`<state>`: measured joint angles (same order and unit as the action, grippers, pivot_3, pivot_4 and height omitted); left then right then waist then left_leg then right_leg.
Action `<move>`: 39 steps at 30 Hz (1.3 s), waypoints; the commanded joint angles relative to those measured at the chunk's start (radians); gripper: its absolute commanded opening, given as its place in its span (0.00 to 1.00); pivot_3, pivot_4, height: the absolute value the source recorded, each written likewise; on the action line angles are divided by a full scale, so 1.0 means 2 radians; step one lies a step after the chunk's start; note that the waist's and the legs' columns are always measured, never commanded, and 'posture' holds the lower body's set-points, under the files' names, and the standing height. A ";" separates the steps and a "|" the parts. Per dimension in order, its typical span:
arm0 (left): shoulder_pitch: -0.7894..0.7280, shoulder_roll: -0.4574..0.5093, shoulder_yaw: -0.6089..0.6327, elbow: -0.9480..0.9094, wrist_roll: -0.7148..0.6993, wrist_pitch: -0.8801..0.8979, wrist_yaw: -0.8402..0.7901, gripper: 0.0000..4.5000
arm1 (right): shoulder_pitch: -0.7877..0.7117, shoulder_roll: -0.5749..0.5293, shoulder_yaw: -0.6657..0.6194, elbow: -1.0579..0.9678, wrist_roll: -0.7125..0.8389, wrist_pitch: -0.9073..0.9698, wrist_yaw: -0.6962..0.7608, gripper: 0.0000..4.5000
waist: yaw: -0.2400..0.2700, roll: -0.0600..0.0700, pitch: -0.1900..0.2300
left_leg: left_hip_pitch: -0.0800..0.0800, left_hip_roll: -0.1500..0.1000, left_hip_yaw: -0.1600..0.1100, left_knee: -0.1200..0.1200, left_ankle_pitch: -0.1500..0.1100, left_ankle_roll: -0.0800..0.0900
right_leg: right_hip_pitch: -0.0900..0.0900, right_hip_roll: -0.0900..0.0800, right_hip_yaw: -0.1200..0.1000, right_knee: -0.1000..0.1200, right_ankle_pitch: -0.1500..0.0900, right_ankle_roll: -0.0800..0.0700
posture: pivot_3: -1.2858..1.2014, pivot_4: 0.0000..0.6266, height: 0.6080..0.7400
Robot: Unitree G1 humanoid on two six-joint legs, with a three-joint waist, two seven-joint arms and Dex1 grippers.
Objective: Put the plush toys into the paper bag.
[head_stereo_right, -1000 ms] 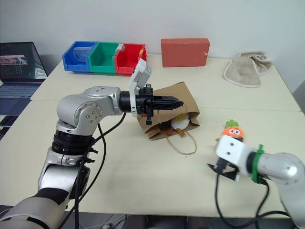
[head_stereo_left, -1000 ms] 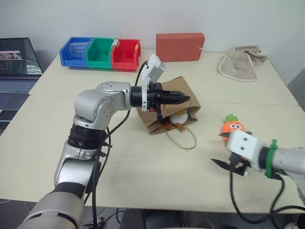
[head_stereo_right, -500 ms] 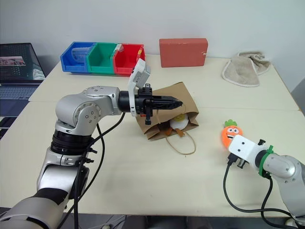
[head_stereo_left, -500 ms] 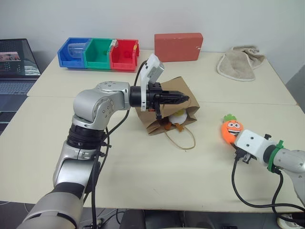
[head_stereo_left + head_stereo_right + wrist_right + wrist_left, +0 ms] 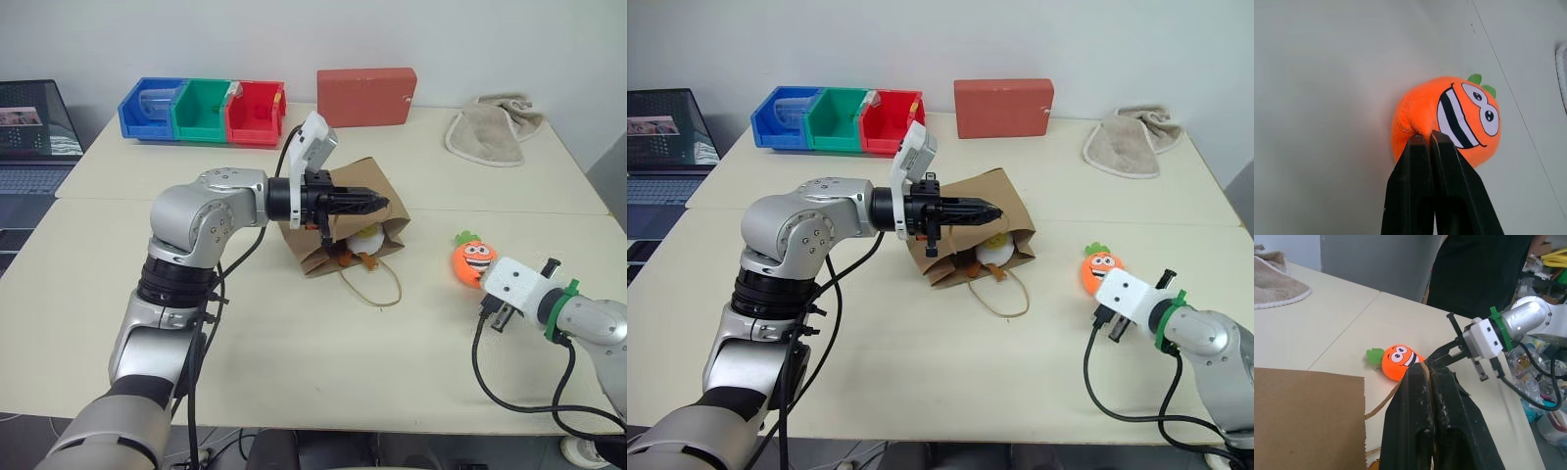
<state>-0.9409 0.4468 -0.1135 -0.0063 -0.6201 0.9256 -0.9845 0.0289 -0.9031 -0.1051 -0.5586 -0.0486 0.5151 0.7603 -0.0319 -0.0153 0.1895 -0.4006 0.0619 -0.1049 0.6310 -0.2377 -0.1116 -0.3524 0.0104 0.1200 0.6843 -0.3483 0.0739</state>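
2 toys: egg [image 5: 367, 238] inside bag [image 5: 345, 227] mouth at bench [image 5: 294, 333] centre; carrot [image 5: 474, 257] at 3 o'clock of bag. Left fingers [image 5: 382, 203] clamped on bag's cord handle. Right fingers [image 5: 1429, 139] pressed together, pinching carrot's plush at its lower edge.

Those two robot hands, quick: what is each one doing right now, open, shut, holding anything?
Left hand: shut on the paper bag, pinching its cord handle.
Right hand: shut, pinching the orange carrot toy at its edge.
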 commanded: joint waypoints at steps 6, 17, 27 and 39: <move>-0.024 0.000 0.026 0.007 -0.018 0.004 -0.004 0.00 | -0.077 0.006 0.019 -0.154 0.163 0.103 0.064 0.01 | -0.001 0.000 0.000 | 0.000 0.000 0.000 0.000 0.000 0.000 | 0.000 0.000 0.000 0.000 0.000 0.000 | 0.52 0.24 1.00; -0.044 0.013 0.034 0.022 -0.036 0.022 -0.026 0.00 | -0.262 0.111 0.223 -0.005 0.023 0.054 -0.049 0.01 | 0.000 0.000 0.000 | 0.000 0.000 -0.001 0.000 0.000 0.000 | -0.001 0.000 -0.001 0.001 0.000 0.000 | 0.52 0.24 1.00; -0.046 0.006 0.042 0.020 -0.048 0.037 -0.020 0.00 | -0.305 0.193 0.269 0.085 -0.040 0.001 -0.077 0.01 | -0.001 0.000 0.000 | -0.001 0.000 -0.001 0.000 0.001 -0.001 | -0.002 0.000 -0.001 0.002 0.000 0.000 | 0.52 0.24 1.00; -0.048 0.001 0.043 0.023 -0.054 0.038 -0.014 0.00 | -0.313 0.257 0.258 0.132 -0.080 0.006 -0.105 0.09 | -0.001 0.000 0.000 | 0.000 0.000 -0.001 0.000 0.001 -0.001 | -0.003 0.000 -0.001 0.003 0.000 0.000 | 0.52 0.24 1.00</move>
<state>-1.0064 0.4523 -0.0580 0.0559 -0.7051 1.0001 -1.0132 -0.5961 -0.4004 0.4498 -0.2608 -0.2174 0.5181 0.5642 -0.0349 -0.0153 0.1895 -0.4016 0.0625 -0.1062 0.6311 -0.2359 -0.1141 -0.3577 0.0106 0.1184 0.6914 -0.3479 0.0731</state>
